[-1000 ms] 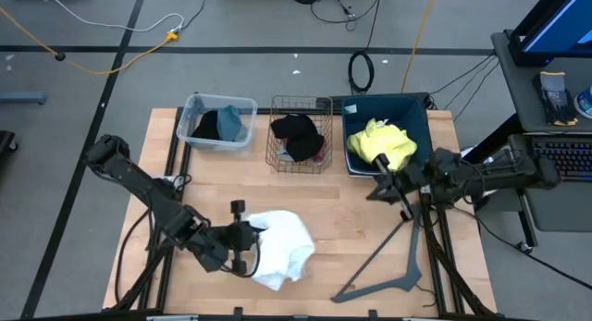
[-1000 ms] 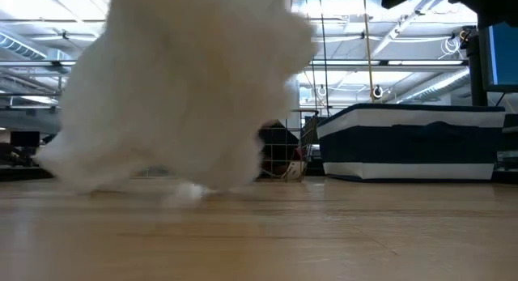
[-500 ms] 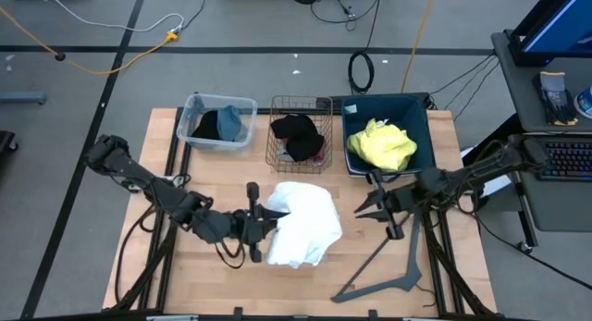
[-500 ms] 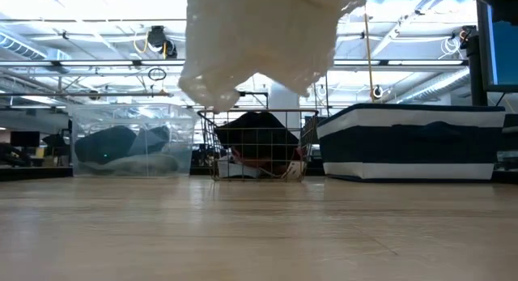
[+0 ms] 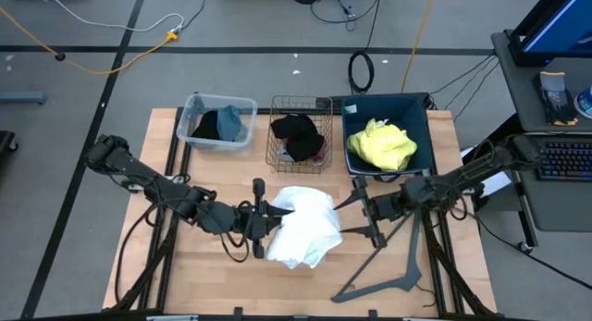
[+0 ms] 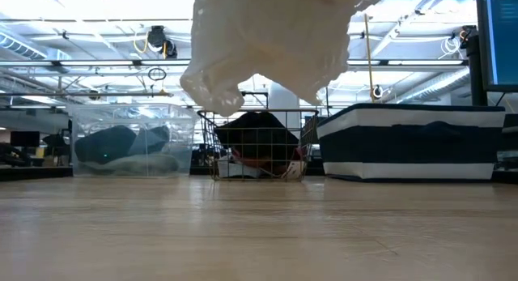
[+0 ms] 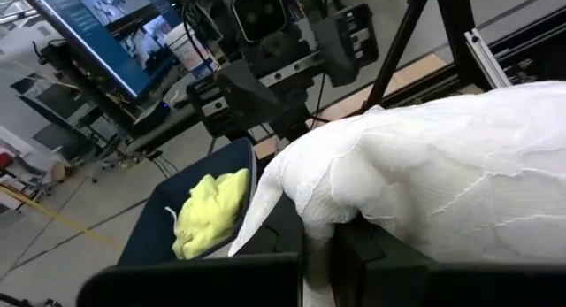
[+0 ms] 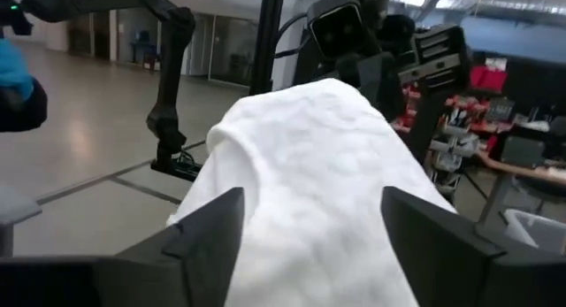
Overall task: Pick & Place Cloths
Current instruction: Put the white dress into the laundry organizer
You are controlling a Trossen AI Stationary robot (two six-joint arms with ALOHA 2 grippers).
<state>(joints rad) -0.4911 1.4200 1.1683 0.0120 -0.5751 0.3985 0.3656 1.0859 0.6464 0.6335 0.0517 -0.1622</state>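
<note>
A white cloth point(image 5: 302, 227) hangs bunched above the middle of the table, with my left gripper point(image 5: 262, 219) shut on its left side. My right gripper point(image 5: 354, 217) is open just right of it. In the right wrist view its fingers point(image 8: 205, 227) stand on either side of the white cloth point(image 8: 309, 174); I cannot tell whether they touch it. A yellow cloth point(image 5: 381, 143) lies in the dark blue bin point(image 5: 418, 113). Black and maroon cloths point(image 5: 298, 136) lie in the wire basket point(image 5: 277, 159), and blue-grey and black ones point(image 5: 222, 123) in a clear tub point(image 5: 194, 108). My left gripper pinches a bunched part of the white cloth's left side point(image 7: 354, 210) between its two fingers, which come nearly level from the table's left. How many layers it has is hidden by the folds. The cloth drapes over and below the fingers, and its lower end point(image 6: 218, 91) hangs clear of the table.
The three containers stand in a row along the table's far edge. A dark angled stand point(image 5: 393, 275) lies on the near right of the table under my right arm. Bare wood point(image 6: 259, 232) stretches below the hanging cloth.
My left gripper has risen and gone toward the table's right, rolling as it went. It has lifted the white cloth higher above the tabletop, and the cloth now hangs clear. My right gripper has come from the dark blue bin toward the white cloth and has opened.
</note>
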